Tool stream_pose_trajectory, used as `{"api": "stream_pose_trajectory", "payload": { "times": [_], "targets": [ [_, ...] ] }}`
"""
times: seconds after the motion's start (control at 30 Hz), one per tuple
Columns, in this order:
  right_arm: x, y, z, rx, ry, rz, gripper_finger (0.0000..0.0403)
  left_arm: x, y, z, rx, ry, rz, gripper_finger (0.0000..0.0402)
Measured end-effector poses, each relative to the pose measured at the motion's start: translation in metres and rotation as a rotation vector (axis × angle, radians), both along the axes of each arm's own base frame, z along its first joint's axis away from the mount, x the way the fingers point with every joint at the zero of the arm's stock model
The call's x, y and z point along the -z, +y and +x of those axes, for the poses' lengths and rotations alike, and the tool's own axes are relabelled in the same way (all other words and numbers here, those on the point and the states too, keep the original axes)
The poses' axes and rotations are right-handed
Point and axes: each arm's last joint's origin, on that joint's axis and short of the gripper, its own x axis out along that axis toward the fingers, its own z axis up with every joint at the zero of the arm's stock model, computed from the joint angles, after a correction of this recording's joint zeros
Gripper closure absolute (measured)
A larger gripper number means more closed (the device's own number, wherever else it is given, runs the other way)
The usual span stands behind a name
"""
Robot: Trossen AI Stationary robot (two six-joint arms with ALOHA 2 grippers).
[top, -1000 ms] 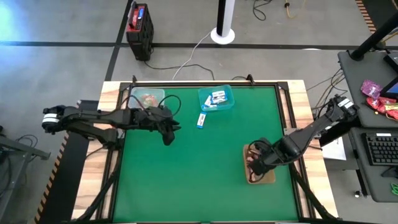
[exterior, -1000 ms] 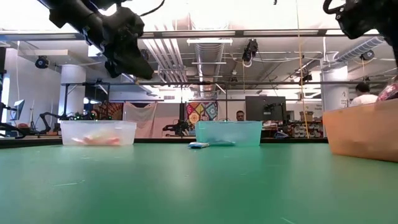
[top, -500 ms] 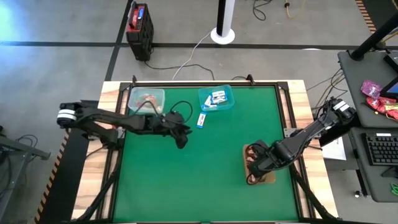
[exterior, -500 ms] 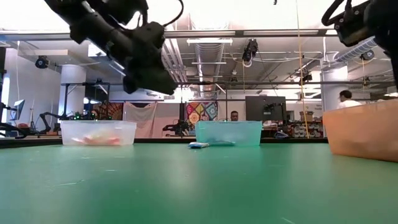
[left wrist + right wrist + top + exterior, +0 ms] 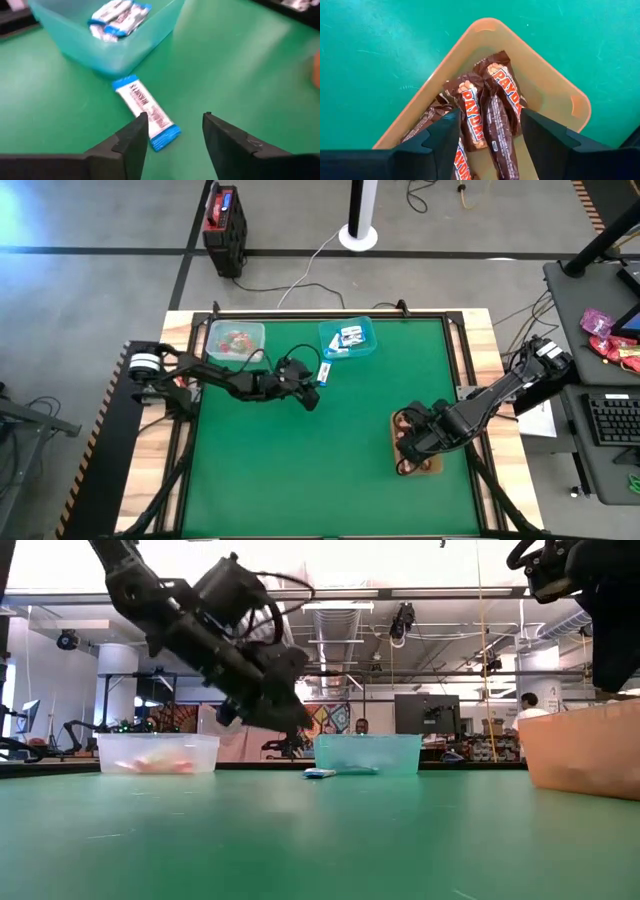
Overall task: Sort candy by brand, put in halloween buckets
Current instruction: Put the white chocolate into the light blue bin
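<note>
One white-and-blue candy packet [image 5: 145, 111] lies flat on the green mat just in front of the teal bucket [image 5: 349, 340], which holds more such packets [image 5: 119, 12]. My left gripper [image 5: 175, 119] hovers open above the loose packet's near end, clear of the mat in the low view [image 5: 297, 722]. The mint bucket [image 5: 236, 339] at the far left holds red-pink sweets. My right gripper [image 5: 489, 112] stands open over the amber tray [image 5: 555, 85], in which dark brown bars [image 5: 492, 107] lie; it has nothing between its fingers.
The three containers stand on the mat: mint [image 5: 158, 752] and teal [image 5: 367, 752] along the far edge, the amber tray [image 5: 418, 448] at the near right. The middle and near left of the mat [image 5: 270, 470] are bare. People and desks show beyond the table.
My left gripper has swung from beside the mint bucket toward the table's right, tipped downward and come lower, ending over the loose white-and-blue packet. My right gripper has stayed over the amber tray.
</note>
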Motion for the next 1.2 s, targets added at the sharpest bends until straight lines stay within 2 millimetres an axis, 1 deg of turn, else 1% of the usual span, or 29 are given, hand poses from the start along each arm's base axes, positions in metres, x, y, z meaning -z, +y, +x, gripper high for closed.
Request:
{"api": "stream_pose_trajectory", "payload": {
  "times": [0.13,0.23,0.3,0.37,0.47,0.6,0.87,0.93,1.03,1.2],
  "targets": [
    [0.0,0.0,0.0,-0.012,-0.001,-0.006,0.0202,0.012,0.005,0.006,-0.03,0.018,-0.021,0.0212],
    [0.0,0.0,0.0,-0.012,-0.001,-0.007,0.0202,0.017,0.007,0.016,0.024,0.039,0.068,0.0203],
    [0.0,0.0,0.0,-0.011,-0.002,-0.007,0.0202,0.026,0.008,0.021,0.057,0.05,0.124,0.0197],
    [0.0,0.0,0.0,-0.011,-0.005,-0.007,0.0202,0.035,0.008,0.024,0.049,0.045,0.141,0.0191],
    [0.0,0.0,0.001,-0.01,-0.011,-0.014,0.0202,0.046,0.01,0.025,-0.023,0.058,0.169,0.0186],
    [0.0,-0.001,0.001,-0.01,-0.021,-0.026,0.0202,0.06,0.011,0.025,-0.024,0.087,0.181,0.0184],
    [-0.001,-0.001,0.001,-0.013,-0.034,-0.048,0.0202,0.078,0.013,0.03,-0.034,0.034,0.18,0.0186],
    [-0.001,-0.001,0.001,-0.013,-0.034,-0.048,0.0202,0.08,0.013,0.03,-0.043,0.035,0.178,0.0194],
    [-0.001,-0.001,0.002,-0.014,-0.034,-0.048,0.0202,0.082,0.013,0.03,-0.052,0.034,0.171,0.022],
    [-0.001,-0.001,0.002,-0.016,-0.034,-0.049,0.0202,0.082,0.012,0.03,-0.053,0.039,0.169,0.0292]
  ]
}}
